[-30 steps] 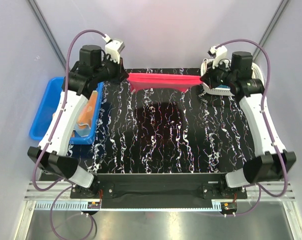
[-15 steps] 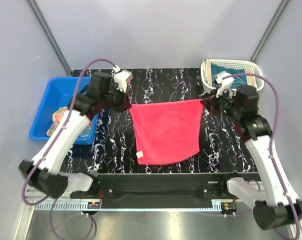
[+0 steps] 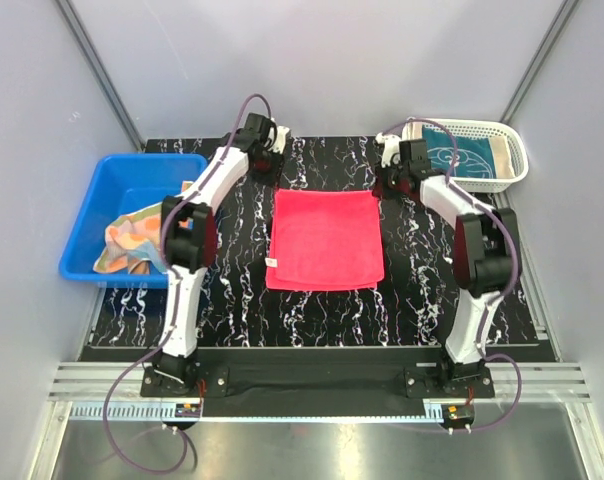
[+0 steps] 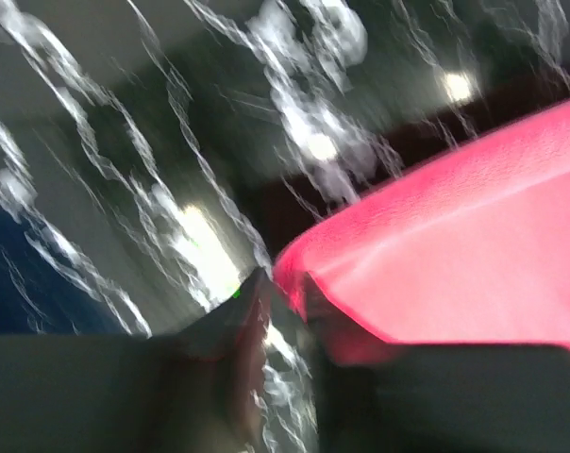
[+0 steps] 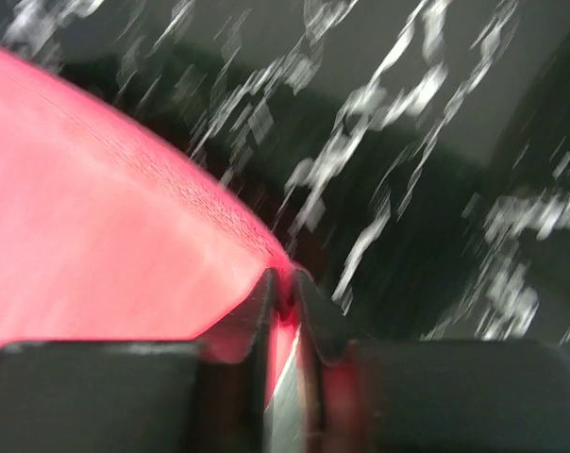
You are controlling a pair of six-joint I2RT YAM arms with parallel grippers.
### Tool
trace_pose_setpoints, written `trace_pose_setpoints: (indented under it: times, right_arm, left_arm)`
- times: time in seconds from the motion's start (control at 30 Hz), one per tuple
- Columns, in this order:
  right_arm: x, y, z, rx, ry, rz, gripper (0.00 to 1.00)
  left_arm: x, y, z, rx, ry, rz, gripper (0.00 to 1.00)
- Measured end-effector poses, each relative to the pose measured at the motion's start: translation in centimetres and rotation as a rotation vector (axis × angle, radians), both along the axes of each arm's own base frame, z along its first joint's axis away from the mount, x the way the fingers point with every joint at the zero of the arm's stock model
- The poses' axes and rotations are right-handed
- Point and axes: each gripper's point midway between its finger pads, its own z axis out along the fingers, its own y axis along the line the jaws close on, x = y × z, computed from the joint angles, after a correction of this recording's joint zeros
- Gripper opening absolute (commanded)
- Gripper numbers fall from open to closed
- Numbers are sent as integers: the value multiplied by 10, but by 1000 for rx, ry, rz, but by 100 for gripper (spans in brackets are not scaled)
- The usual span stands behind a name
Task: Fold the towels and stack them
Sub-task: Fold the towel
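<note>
– Towel position, against a second ago?

– The pink-red towel (image 3: 325, 240) was a taut band in the air at twelve o'clock. Half a second ago it hung spread between the arms. Now it lies as a square at the centre of the surface (image 3: 232, 290), its far edge still raised a little at the fingertips.

– And the arms?

– Both have swung inward and reach to the towel's far corners, at eleven and one o'clock.

– Are they gripping?

– In the left wrist view, the left fingers (image 4: 219, 340) stand slightly apart, with marble showing through the gap and the towel's corner just at their tips. The right fingers (image 5: 238, 330) leave only a thin slit with the corner at its mouth. I cannot tell whether they still pinch it (both wrist views are badly smeared).

– Anything else hard to read?

– The orange-peach towel (image 3: 132, 240) is bunched in the blue bin (image 3: 92, 215) at nine o'clock, partly behind the left arm. The teal towel (image 3: 462, 160) is in the white basket (image 3: 517, 150) at one o'clock, its white drawing cut off by the right arm and the basket wall.
</note>
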Motion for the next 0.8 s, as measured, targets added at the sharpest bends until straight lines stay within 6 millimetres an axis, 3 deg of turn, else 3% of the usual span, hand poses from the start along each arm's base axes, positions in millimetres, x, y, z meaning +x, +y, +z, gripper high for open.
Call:
trace_pose_setpoints:
  times: [0.1, 0.23, 0.3, 0.43, 0.6, 0.67, 0.8]
  right_arm:
    - [40, -3, -8, -42, -25, -35, 48]
    - [56, -10, 3, -68, -39, -90, 53]
    - [55, -10, 16, -41, -36, -129, 53]
    - [25, -10, 41, 57, 44, -247, 52]
    - [-50, -16, 56, 166, 183, -391, 50]
    - [-76, -18, 46, 188, 239, -433, 48]
    - [-130, -19, 0, 212, 402, -494, 46]
  left_arm:
    - [37, 14, -14, 43, -43, 67, 56]
    - [45, 41, -15, 96, -63, 155, 59]
    - [37, 51, -9, 92, -56, 192, 57]
    - [-5, 52, 20, 15, -19, 241, 52]
    - [-88, 25, 45, -96, 38, 237, 44]
    - [-119, 10, 39, -135, 73, 218, 45]
    - [-180, -7, -8, -136, 225, 197, 47]
